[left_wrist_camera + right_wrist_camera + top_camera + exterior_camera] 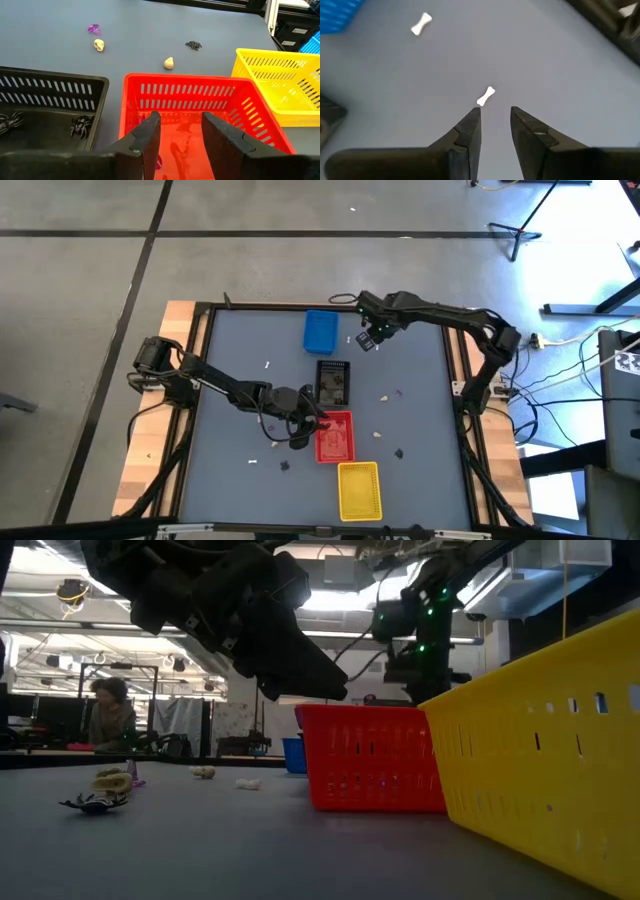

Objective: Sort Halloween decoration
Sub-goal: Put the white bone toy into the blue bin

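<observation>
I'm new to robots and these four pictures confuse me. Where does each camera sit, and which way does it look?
High view: above the table, looking straight down; both arms show.
Low view: at table-top height, looking level across; arms enter from above.
Left wrist view: on the left arm, looking past the open left gripper into the red tray.
Right wrist view: on the right arm, looking past the open right gripper at a white bone.
Shared: red tray and yellow tray appear in the high, low and left wrist views.

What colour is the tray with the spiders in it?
Black tray; the left wrist view shows it best.
</observation>
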